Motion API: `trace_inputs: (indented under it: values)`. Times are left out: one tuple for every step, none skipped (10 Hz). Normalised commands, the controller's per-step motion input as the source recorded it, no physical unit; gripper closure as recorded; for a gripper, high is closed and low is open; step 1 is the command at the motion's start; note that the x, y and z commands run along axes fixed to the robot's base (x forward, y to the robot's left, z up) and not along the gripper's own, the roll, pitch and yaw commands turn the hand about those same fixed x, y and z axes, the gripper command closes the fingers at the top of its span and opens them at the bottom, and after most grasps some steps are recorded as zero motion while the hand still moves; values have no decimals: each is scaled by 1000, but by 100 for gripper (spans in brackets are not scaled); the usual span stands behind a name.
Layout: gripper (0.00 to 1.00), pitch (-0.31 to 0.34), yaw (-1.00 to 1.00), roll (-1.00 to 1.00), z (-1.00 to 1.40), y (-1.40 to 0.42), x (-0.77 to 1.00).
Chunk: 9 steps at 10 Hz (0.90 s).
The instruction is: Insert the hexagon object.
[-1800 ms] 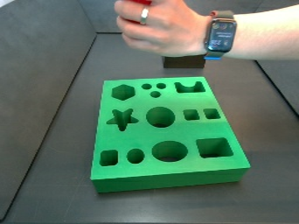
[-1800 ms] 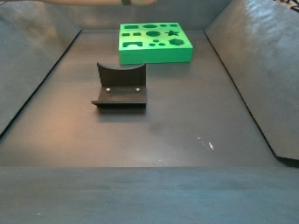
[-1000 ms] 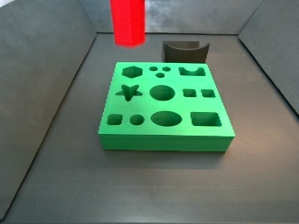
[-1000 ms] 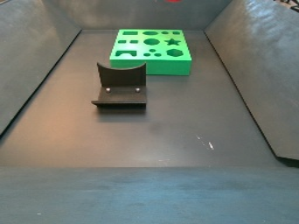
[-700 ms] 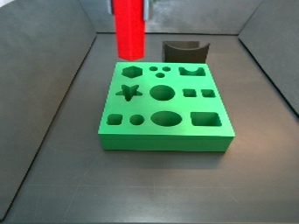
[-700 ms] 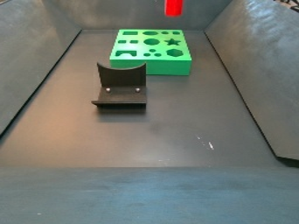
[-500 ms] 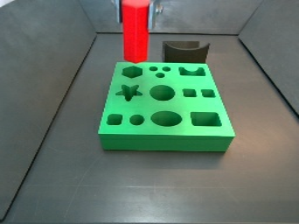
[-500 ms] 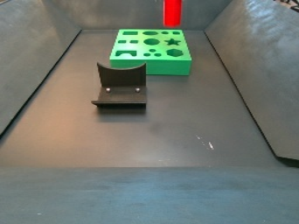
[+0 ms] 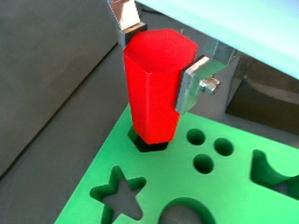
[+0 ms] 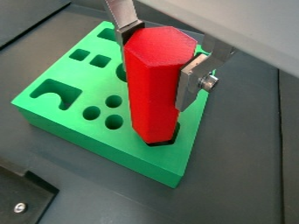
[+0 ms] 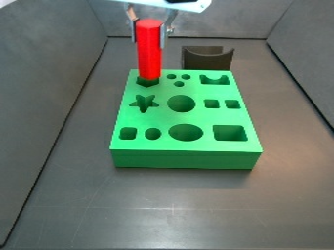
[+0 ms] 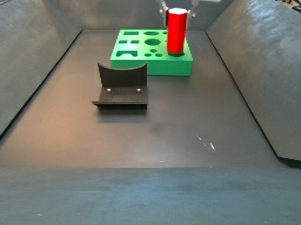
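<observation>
The hexagon object [image 11: 148,49] is a tall bright red prism, held upright. Its lower end sits at the hexagonal hole at a far corner of the green board [image 11: 183,146]; in both wrist views its base [image 9: 153,140] [image 10: 152,136] meets the hole's dark rim. It also shows in a side view [image 12: 178,31]. The gripper [image 9: 160,54] [image 10: 156,52] is shut on the prism's upper part, silver fingers [image 9: 194,77] [image 10: 193,79] pressed on opposite faces. In a side view the gripper [image 11: 150,18] is at the frame's top edge.
The green board [image 12: 143,54] has star, round, oval, square and other holes. The dark fixture stands just behind the board [image 11: 205,57] and shows in front of it in a side view [image 12: 121,86]. Dark sloped walls ring the floor.
The gripper has come down with the red prism; its lower end has dropped from above the board to the hexagonal hole. A hand seen earliest has gone.
</observation>
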Motion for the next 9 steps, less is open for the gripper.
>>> trace_inputs:
  values:
    - [100, -90, 0, 106, -226, -109, -191]
    - [100, -97, 89, 64, -417, -100, 0]
    - [100, -84, 57, 0, -569, -11, 143]
    - [100, -76, 3, 0, -691, -20, 271]
    - [100, -43, 0, 0, -846, 0, 429]
    - [100, -106, 0, 0, -980, 20, 266]
    - [100, -76, -46, 57, -1000, 0, 106]
    - [100, -63, -71, 109, -1000, -83, -51]
    - [100, -156, -11, 136, -900, -183, -134]
